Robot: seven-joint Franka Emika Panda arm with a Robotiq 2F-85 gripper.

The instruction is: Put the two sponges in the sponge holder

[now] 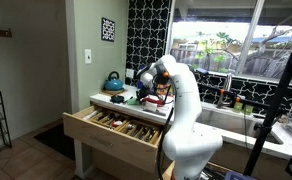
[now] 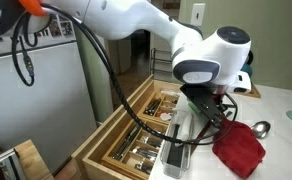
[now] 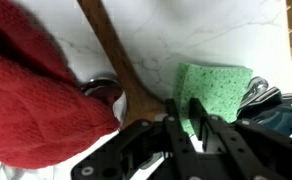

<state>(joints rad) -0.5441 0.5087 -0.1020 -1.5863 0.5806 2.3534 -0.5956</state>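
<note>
The gripper (image 3: 189, 112) hangs low over the worktop (image 3: 196, 35), right at the near edge of a green sponge (image 3: 222, 94). The jaws stand close together, and I cannot tell whether they already pinch that edge or only frame it.

The sponge lies flat on the marble, just beside a wooden spoon (image 3: 110, 50) and near a red cloth (image 3: 36, 100). I can make out neither a second sponge nor the holder for certain. The dark things at the right edge of the wrist view are too blurred to name.

The step in hand looks like the grasp of this sponge. To do it well:
- Take the sponge alone, with the tips clear of the spoon's head, which lies almost against it.
- Bite deep enough that the soft foam does not slip out.
- Lift straight up, so the spoon and cloth are not dragged along.

The worktop is pale, veined and smooth, so a sponge that is pushed will likely slide. Below its front edge a drawer (image 2: 136, 140) full of utensils stands open. The room is a kitchen, with a teal kettle (image 1: 113, 80) and a wide window (image 1: 236, 45) in an exterior view.
</note>
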